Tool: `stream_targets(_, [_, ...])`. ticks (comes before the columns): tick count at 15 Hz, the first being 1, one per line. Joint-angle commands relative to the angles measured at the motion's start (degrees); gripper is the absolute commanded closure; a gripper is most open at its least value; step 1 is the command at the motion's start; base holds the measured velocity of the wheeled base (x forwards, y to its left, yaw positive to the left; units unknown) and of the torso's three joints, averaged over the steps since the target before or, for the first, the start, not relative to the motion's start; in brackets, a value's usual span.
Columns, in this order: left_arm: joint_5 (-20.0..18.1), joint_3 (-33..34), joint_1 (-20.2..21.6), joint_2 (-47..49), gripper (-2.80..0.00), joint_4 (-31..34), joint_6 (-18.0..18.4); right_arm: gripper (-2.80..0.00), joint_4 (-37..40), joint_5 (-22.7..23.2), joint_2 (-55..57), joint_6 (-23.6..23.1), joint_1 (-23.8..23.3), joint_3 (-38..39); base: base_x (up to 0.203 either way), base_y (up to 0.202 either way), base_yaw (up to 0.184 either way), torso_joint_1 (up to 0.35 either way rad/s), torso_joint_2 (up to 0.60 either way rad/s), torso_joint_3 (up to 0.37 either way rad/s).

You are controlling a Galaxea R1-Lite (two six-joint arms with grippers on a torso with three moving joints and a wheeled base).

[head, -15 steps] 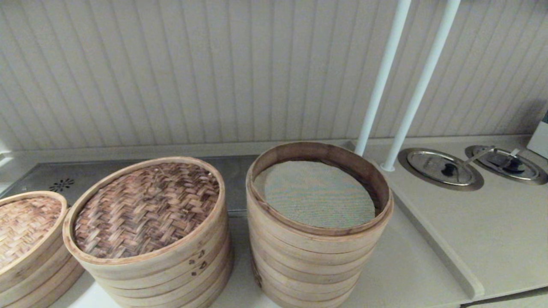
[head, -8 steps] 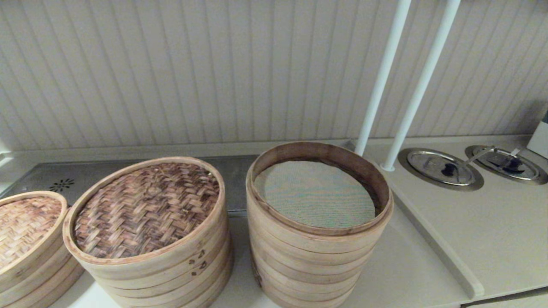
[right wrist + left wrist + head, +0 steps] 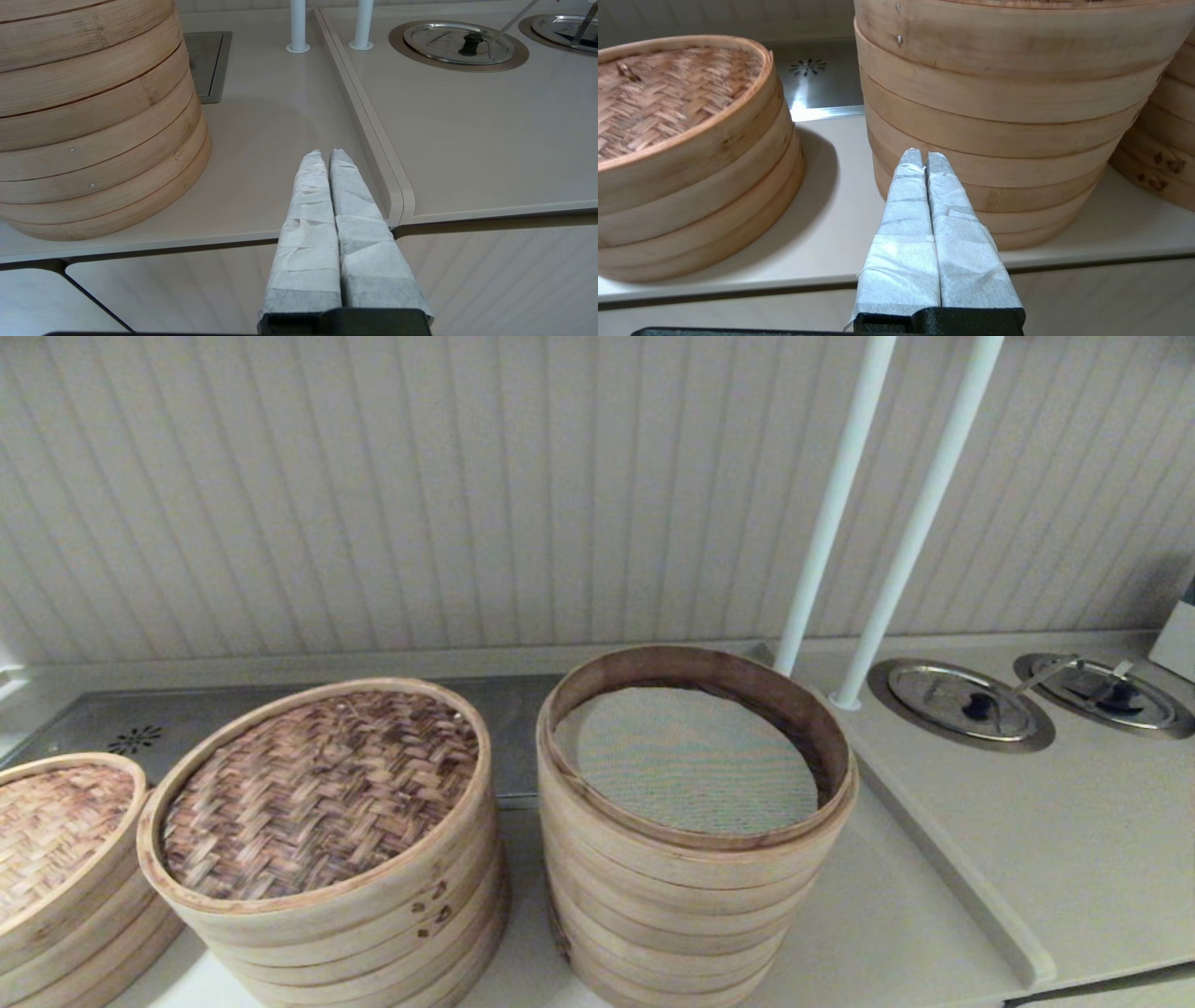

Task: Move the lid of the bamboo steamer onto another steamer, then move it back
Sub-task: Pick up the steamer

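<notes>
Bamboo steamer lid (image 3: 317, 789) caps middle stack; paler lid (image 3: 51, 831) beside.

Head view aimed forward and down over tabletop (image 3: 934, 915). Wrist views set low at tabletop edge, close. Tall steamer (image 3: 691, 859) shared by all.

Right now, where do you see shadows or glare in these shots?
Left wrist view: soft shadow beside the paler steamer, glare on the metal tray. Right wrist view: faint shadow beside the tall steamer. Head view: even light, shiny metal lids.
</notes>
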Motion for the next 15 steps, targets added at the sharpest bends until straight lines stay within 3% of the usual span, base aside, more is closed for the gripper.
stream_targets(1, [-0.19, -4.02, 0.00, 5.34, 0.00, -0.66, -0.07, 0.00, 0.02, 0.04, 0.09, 0.04, 0.03, 0.18, 0.000, 0.000, 0.000, 0.000, 0.00, 0.000])
stream_targets(9, [1.80, -28.24, -5.62, 28.19, 0.00, 0.29, -0.27, 0.00, 0.02, -0.02, 0.09, 0.04, 0.03, 0.18, 0.000, 0.000, 0.000, 0.000, 0.00, 0.000])
stream_targets(15, [0.30, -45.00, -8.56, 46.39, 0.00, 8.80, 0.37, 0.00, 0.02, -0.02, 0.05, 0.03, 0.03, 0.18, 0.000, 0.000, 0.000, 0.000, 0.00, 0.000])
